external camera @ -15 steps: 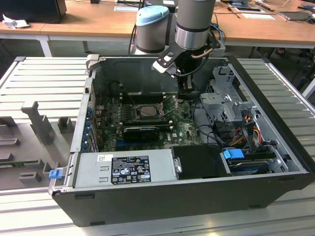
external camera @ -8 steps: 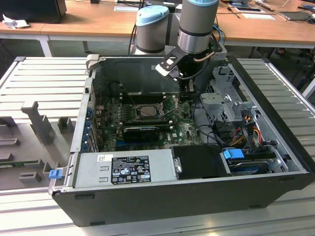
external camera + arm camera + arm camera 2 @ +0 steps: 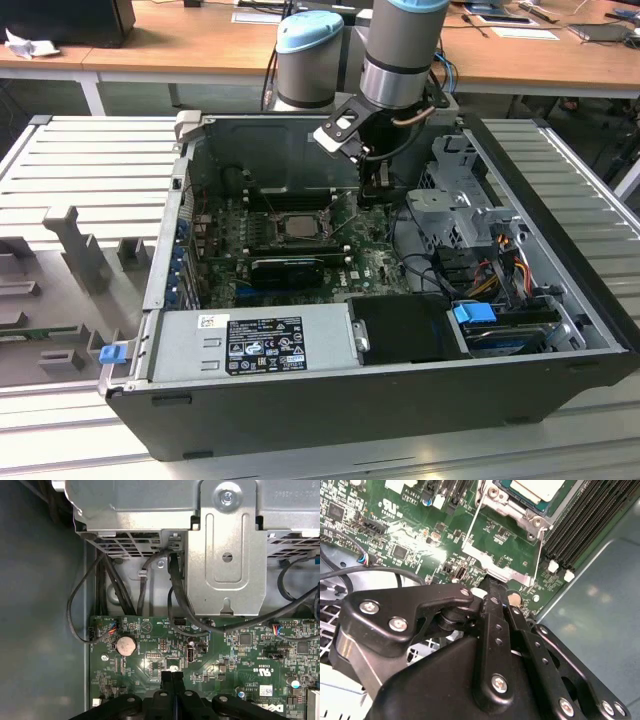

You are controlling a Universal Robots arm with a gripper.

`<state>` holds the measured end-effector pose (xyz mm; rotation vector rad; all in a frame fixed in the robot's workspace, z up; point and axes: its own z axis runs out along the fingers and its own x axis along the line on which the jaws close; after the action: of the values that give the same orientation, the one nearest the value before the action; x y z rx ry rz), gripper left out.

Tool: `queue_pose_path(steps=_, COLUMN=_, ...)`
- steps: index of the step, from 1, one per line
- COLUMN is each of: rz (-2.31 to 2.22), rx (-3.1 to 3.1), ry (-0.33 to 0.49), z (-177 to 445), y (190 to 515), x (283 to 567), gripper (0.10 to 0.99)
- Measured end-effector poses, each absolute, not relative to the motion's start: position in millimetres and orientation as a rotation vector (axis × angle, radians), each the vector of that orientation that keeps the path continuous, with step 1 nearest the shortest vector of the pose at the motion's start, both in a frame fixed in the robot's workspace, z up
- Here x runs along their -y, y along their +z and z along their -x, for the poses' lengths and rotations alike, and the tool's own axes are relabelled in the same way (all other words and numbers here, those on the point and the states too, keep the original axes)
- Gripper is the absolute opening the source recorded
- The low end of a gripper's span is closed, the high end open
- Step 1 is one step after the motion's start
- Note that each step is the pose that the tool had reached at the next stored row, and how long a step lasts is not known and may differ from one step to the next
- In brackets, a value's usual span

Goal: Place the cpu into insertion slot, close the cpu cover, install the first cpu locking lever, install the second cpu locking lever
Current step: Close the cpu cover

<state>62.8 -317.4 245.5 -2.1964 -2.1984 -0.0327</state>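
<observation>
The cpu (image 3: 297, 226) lies flat in the insertion slot (image 3: 520, 511), its pale metal top (image 3: 536, 487) showing. The silver cpu cover (image 3: 487, 560) is swung open, away from the socket toward my gripper. Two thin wire locking levers (image 3: 472, 522) run along its sides, unlatched. My gripper (image 3: 494, 582) reaches down into the case on the exterior view's right of the socket (image 3: 372, 195). Its black fingers are shut together, with the tips (image 3: 172, 672) at the cover's outer edge. Whether they pinch that edge or only touch it is unclear.
A black graphics card (image 3: 288, 268) lies in front of the socket, with the grey power supply (image 3: 250, 345) nearer still. The metal drive cage (image 3: 225, 545) and loose black cables (image 3: 172, 600) crowd the gripper's side. Memory slots (image 3: 585, 525) flank the socket. Case walls enclose the board.
</observation>
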Motion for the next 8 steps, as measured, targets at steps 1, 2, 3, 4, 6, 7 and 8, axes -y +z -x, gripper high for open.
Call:
queue_pose_path(steps=1, rz=2.196, rx=2.199, ry=-0.033, z=-62.7, y=245.5, x=317.4, gripper=0.106)
queue_pose_path(steps=2, rz=2.195, rx=2.199, ry=-0.033, z=-62.7, y=245.5, x=317.5, gripper=0.106)
queue_pose_path(steps=3, rz=2.195, rx=2.199, ry=-0.034, z=-62.7, y=245.5, x=317.4, gripper=0.106)
queue_pose_path(steps=4, rz=2.195, rx=2.198, ry=-0.034, z=-62.6, y=245.5, x=317.4, gripper=0.106)
queue_pose_path(steps=6, rz=2.195, rx=2.199, ry=-0.034, z=-62.6, y=245.5, x=317.6, gripper=0.106)
queue_pose_path(steps=7, rz=2.195, rx=2.198, ry=-0.034, z=-62.4, y=245.5, x=317.8, gripper=0.106)
queue_pose_path(steps=8, rz=2.195, rx=2.199, ry=-0.034, z=-62.2, y=245.6, x=318.3, gripper=0.106)
